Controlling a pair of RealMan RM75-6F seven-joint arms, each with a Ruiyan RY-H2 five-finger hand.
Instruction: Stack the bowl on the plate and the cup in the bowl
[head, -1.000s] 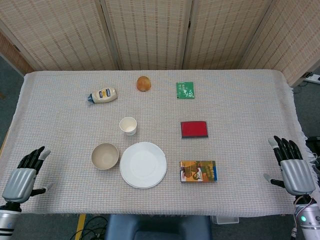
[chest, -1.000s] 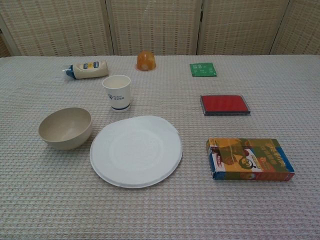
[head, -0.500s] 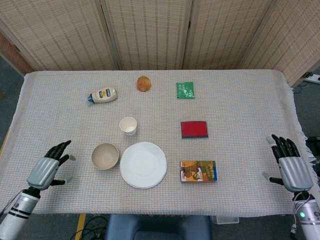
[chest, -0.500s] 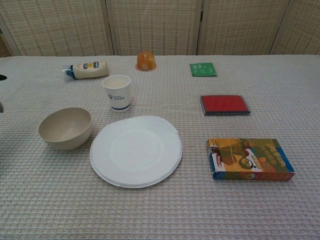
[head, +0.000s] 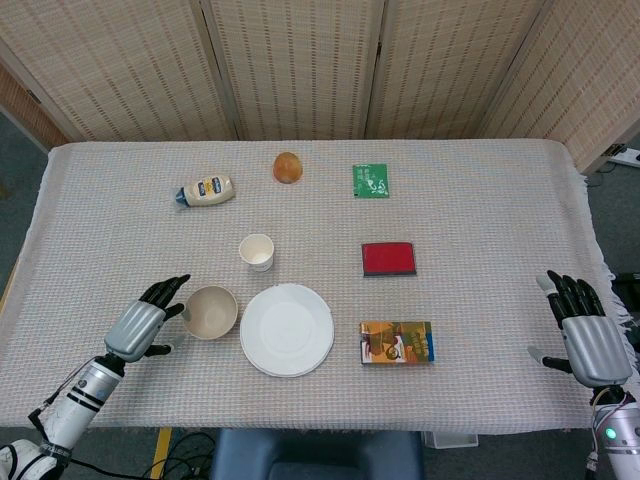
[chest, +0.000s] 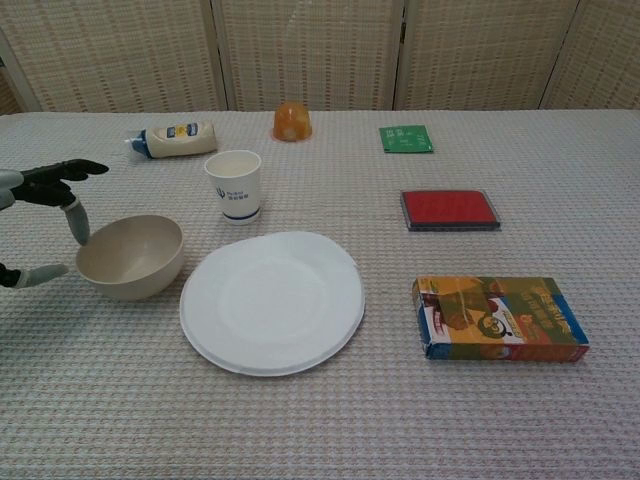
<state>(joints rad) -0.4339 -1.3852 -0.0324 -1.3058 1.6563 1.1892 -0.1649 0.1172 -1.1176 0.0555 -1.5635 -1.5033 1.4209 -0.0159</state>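
Covering the table (head: 480, 300), a woven cloth; wicker screens (head: 300, 60) behind.

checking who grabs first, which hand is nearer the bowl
Left. The left hand is open right beside the bowl, on its outer side, fingers at its rim. The right hand sits open at the table's far right edge.

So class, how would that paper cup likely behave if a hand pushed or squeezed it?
The paper cup looks thin-walled and empty, so probably light and easily crushed. Standing upright on a narrow base, it may tip when pushed. On its side, its tapered shape would likely roll in a curve.
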